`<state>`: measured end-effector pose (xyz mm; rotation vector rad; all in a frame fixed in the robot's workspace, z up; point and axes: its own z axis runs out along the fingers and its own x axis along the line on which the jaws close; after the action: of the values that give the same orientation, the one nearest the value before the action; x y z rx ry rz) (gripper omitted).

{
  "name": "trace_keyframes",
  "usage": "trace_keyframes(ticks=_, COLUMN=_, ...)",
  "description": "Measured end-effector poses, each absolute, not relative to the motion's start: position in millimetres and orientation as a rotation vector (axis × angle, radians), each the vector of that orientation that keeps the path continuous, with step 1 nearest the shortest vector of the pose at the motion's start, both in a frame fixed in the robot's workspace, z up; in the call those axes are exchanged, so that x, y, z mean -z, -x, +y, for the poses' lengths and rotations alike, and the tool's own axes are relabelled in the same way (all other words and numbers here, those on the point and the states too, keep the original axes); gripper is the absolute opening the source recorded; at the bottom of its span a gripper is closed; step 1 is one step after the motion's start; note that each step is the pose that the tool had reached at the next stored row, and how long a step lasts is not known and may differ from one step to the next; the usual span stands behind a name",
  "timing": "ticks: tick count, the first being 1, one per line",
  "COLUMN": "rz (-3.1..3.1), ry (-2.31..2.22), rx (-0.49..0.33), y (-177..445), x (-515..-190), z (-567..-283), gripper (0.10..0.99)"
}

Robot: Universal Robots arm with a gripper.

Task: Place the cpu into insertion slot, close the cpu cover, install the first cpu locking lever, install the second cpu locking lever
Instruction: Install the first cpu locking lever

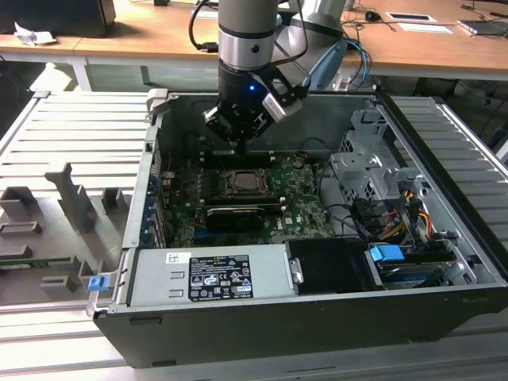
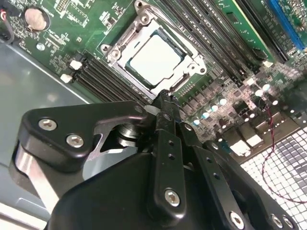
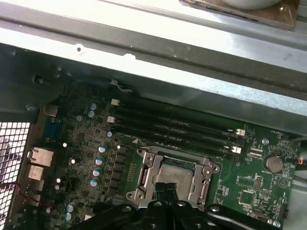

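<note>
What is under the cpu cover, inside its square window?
The cpu, its pale metal top showing through the cpu cover. Whatever lies beneath the cpu is covered by it.

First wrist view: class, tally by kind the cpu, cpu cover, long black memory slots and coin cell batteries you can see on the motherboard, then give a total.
cpu: 1
cpu cover: 1
memory slots: 4
coin cell battery: 1
Total: 7

place: robotics lab/workshop | evidence: open computer case (image 1: 317, 329) on slatted metal bench (image 1: 79, 131), wooden desks (image 1: 143, 44) behind
</note>
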<state>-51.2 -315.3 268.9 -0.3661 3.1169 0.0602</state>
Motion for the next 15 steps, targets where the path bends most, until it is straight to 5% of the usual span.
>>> trace_keyframes(ticks=15, rz=3.120, ry=0.325, rx=-0.060, y=92, x=-268, z=-315, gripper=0.106)
